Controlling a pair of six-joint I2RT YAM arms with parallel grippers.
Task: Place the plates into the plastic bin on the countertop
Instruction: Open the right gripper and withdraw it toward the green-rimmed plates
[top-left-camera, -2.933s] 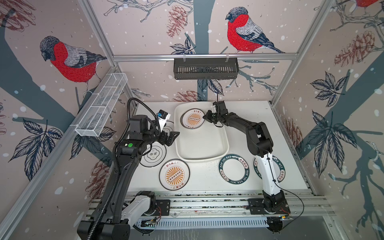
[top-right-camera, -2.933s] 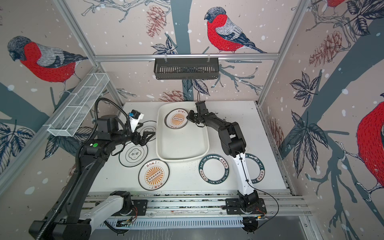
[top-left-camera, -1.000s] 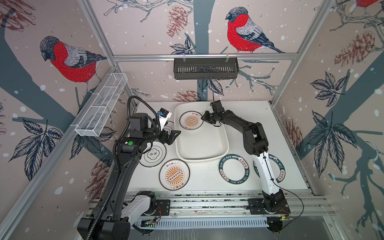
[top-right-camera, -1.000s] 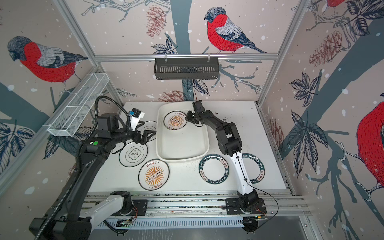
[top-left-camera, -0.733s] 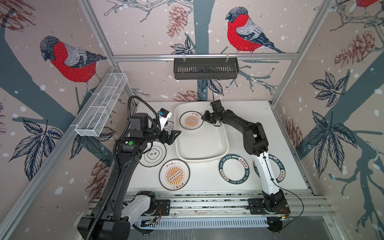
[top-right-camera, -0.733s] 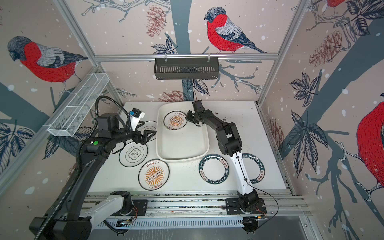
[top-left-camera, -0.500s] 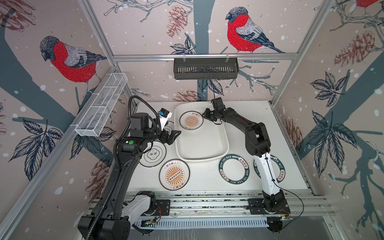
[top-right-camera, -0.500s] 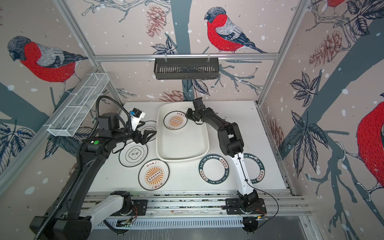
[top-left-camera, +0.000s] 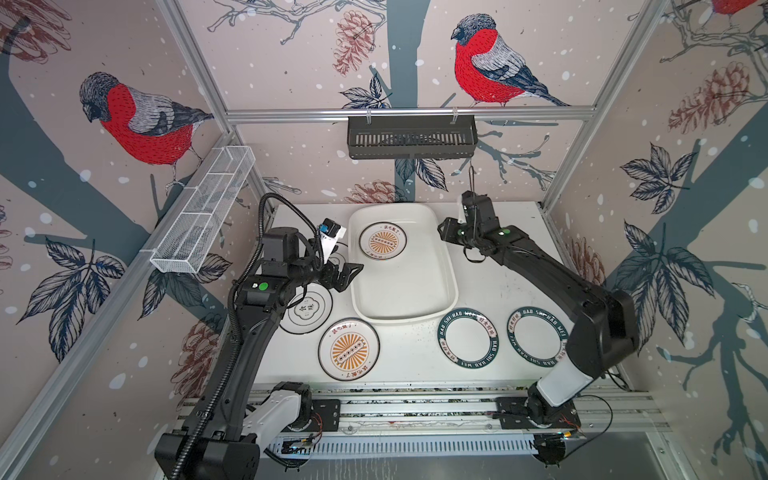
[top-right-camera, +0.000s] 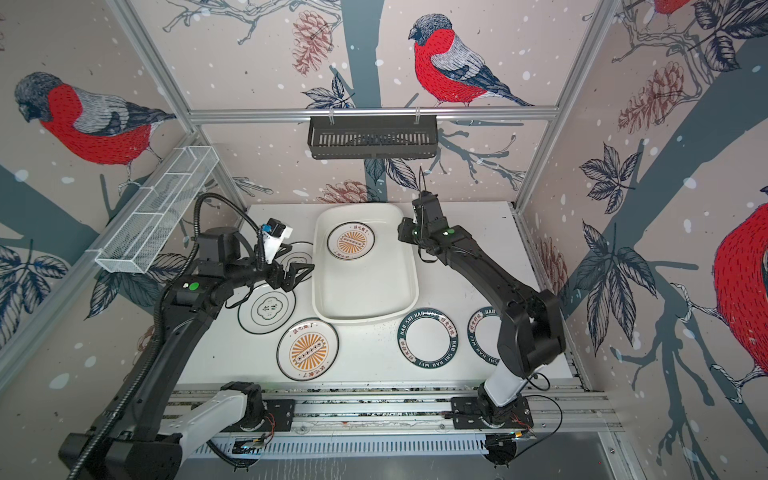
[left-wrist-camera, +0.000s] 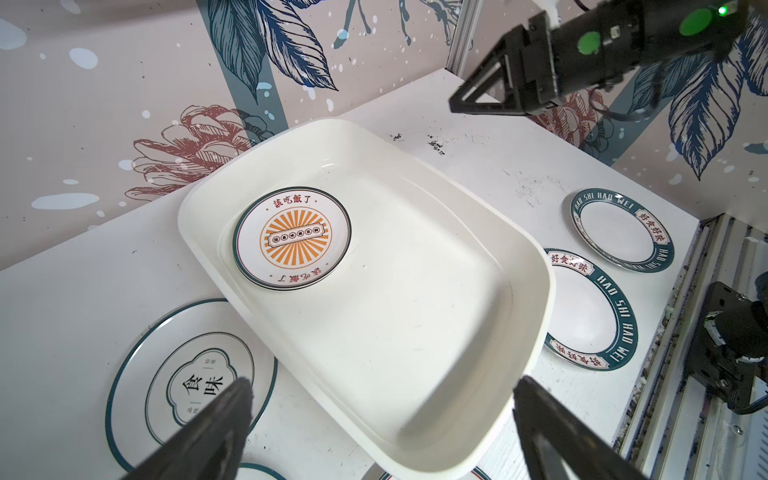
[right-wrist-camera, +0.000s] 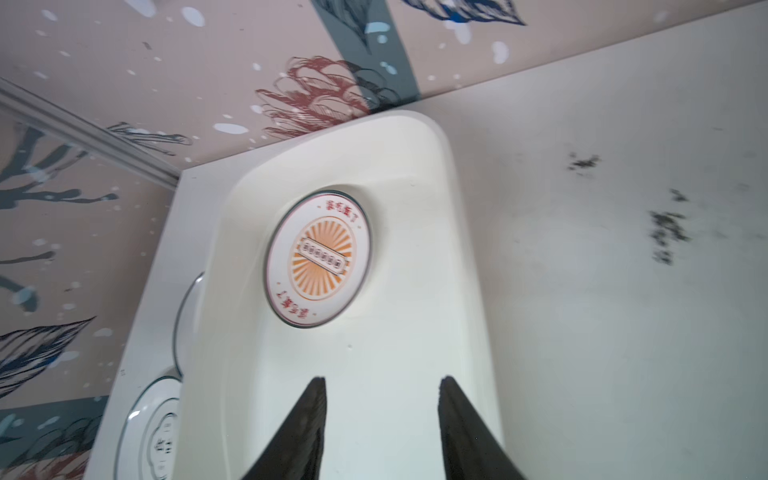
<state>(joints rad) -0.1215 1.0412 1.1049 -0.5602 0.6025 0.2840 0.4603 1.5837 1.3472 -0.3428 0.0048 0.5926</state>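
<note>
Plate (top-left-camera: 382, 247) lies in plastic bin (top-left-camera: 409, 293) — left end effector (top-left-camera: 351, 277) gapes wide, right end effector (right-wrist-camera: 382, 380) parted, empty.

Glossy white bin (top-left-camera: 403, 291), orange-sunburst plate (top-left-camera: 382, 242), green-lettered plate (top-left-camera: 468, 344), speckled white countertop (top-left-camera: 498, 291)

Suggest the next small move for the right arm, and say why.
Probably draw the right claw back from the plastic bin toward the green-rimmed plate nearest the bin. Its jaws stand open and empty, the sunburst plate already lies flat inside the bin, and several plates wait on the countertop.
</note>
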